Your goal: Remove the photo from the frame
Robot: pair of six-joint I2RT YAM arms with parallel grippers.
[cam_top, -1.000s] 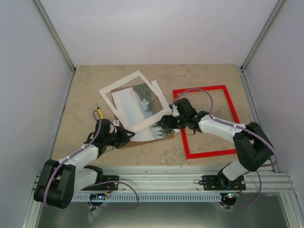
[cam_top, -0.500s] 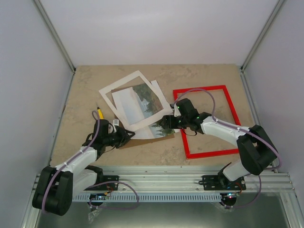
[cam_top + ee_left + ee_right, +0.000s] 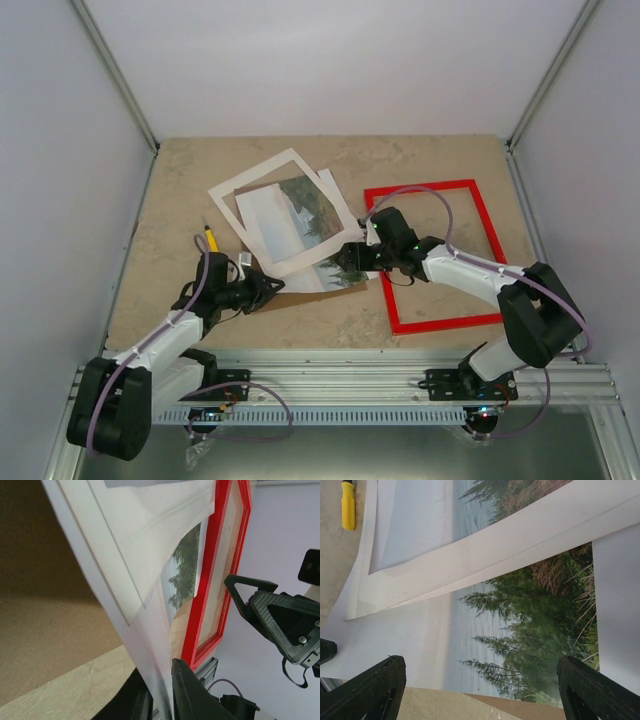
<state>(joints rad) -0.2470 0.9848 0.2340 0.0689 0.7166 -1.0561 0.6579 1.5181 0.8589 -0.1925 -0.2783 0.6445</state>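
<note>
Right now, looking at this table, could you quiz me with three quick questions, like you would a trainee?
1. True or false: the photo lies inside the red frame.
2. Which hand stands wide open? A) left hand B) right hand C) both
3. Fill in: the small tool beside the white mat is ____ in colour.
Key: 1 false; 2 B; 3 yellow.
</note>
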